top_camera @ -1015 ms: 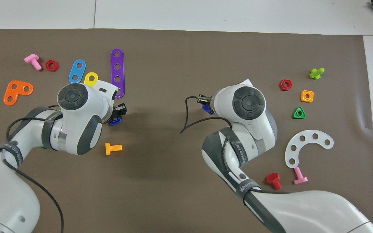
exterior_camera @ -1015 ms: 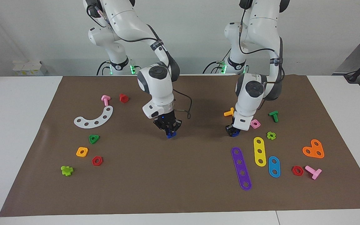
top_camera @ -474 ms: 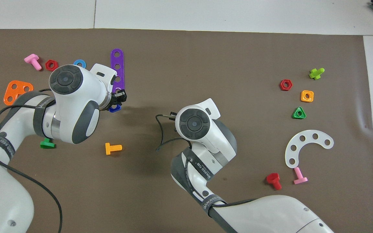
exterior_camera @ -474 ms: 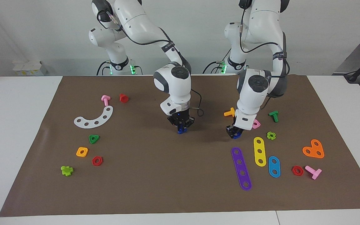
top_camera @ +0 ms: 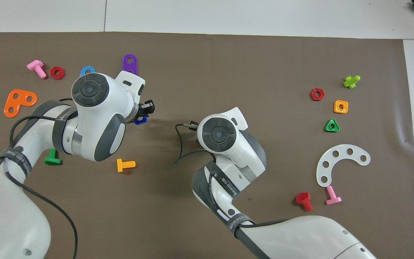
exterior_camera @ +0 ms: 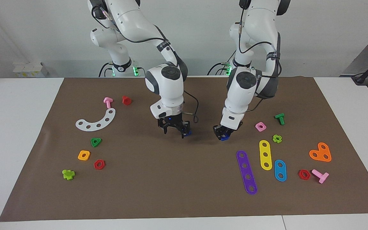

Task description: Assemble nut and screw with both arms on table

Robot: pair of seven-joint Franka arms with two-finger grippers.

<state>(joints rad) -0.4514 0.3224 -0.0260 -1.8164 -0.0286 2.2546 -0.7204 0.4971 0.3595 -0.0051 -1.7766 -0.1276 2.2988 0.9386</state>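
The brown mat on the table carries both arms low over its middle, facing each other with a small gap between. Your left gripper is closed on the blue nut, and your right gripper is wide open and holds nothing. Grip the blue screw with the right, then bring them together slowly, lining the shaft up with the nut's hole before pushing, and keep both off the mat
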